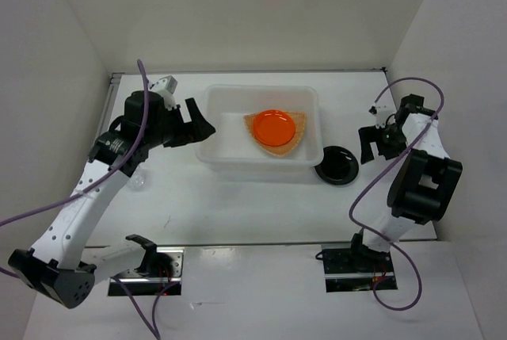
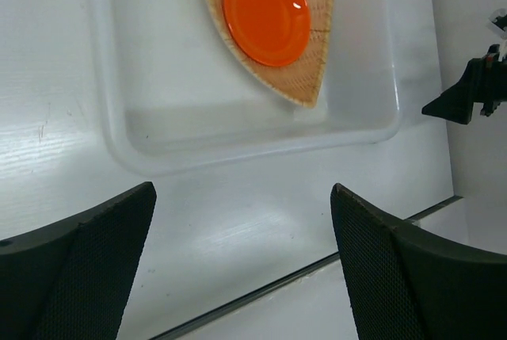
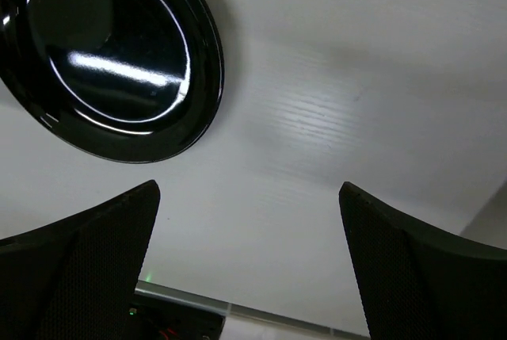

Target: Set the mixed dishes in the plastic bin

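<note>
The white plastic bin (image 1: 226, 130) stands at the table's middle. Inside it the tan woven plate (image 1: 295, 146) lies at the right, with the orange dish (image 1: 275, 127) on top. The black dish (image 1: 337, 164) lies on the table just right of the bin. The clear cup (image 1: 139, 178) stands on the table beside the left arm. My left gripper (image 1: 198, 126) is open and empty at the bin's left wall. My right gripper (image 1: 368, 143) is open and empty, right of the black dish. The left wrist view shows the bin (image 2: 158, 55), the plate (image 2: 313, 70) and the orange dish (image 2: 265, 11) beyond the open gripper (image 2: 243, 189). The right wrist view shows the black dish (image 3: 111, 63) up and left of the open gripper (image 3: 249, 189).
White walls close in the table at the left, back and right. The arm bases and purple cables sit at the near edge. My right gripper also shows at the right edge of the left wrist view (image 2: 467, 96).
</note>
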